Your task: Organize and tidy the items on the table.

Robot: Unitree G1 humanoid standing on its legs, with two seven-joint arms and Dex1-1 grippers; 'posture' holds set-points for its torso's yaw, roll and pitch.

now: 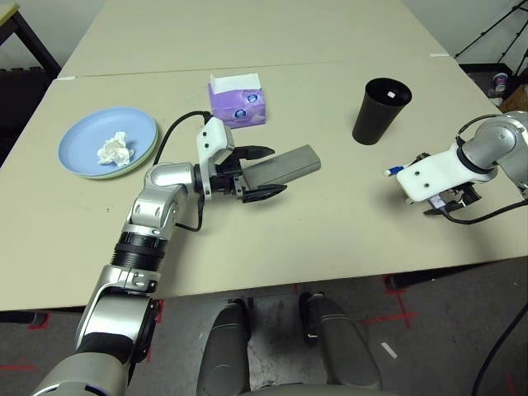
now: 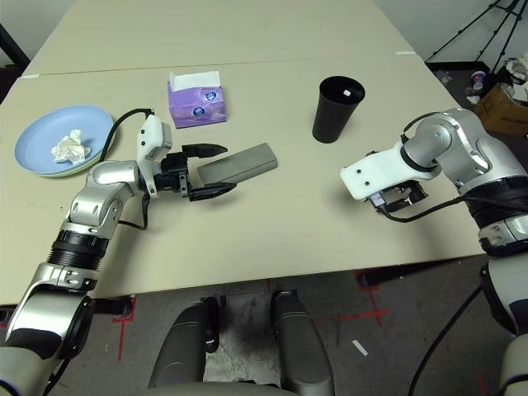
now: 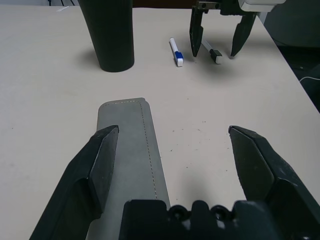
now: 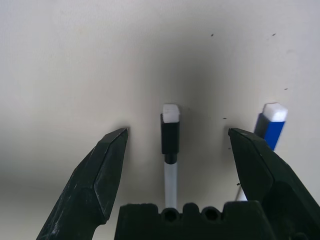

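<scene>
Left gripper (image 1: 257,173) jaws spread wide around the near end of the grey glasses case (image 1: 285,166), mid-desk (image 1: 346,231). At 3 o'clock, right gripper (image 3: 218,31) jaws released, straddling the black-capped pen (image 4: 170,134), blue-capped pen (image 4: 270,129) just beside. Farther, black cup (image 1: 379,110).

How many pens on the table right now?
2. The black-capped pen lies between the open right hand's fingers; the blue-capped pen lies just beside it, outside one finger. Nothing suggests others hidden.

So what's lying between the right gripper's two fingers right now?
The black-capped pen lies between the open fingers of the right gripper in the right wrist view; the blue-capped pen is just outside.
</scene>
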